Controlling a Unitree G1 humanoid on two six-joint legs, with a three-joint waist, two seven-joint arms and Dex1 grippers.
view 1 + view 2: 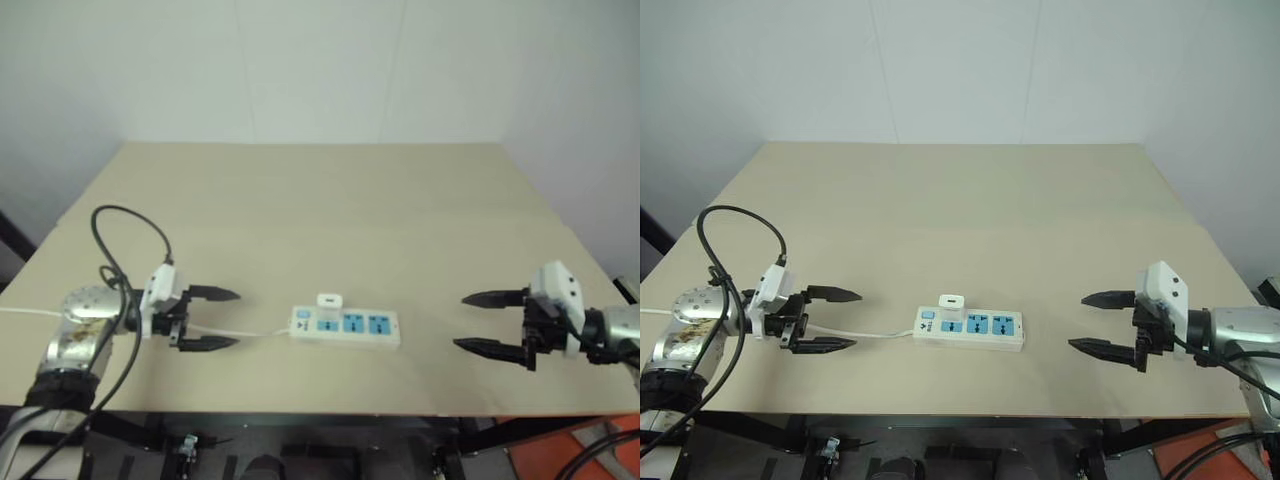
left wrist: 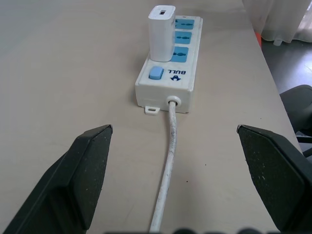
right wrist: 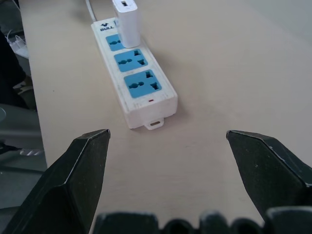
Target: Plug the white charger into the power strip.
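From my head camera, the long white plastic power strip with three blue socket panels (image 1: 345, 326) lies near the front edge of the tan tabletop (image 1: 320, 210). The small white boxy charger (image 1: 329, 300) stands upright in the strip's socket nearest its cord end. My left gripper (image 1: 212, 319) waits released, well clear beyond that cord end; my right gripper (image 1: 490, 322) hangs spread wide, well off the strip's far end.

My left wrist looks along the thin white cord (image 2: 168, 165) to the strip's blue switch (image 2: 156, 73), the charger just behind it.

My right wrist sees two free sockets before the charger.

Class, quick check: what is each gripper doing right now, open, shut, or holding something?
Left gripper: open, holding nothing, beside the power strip's cord end.
Right gripper: open, holding nothing, off the strip's far end.
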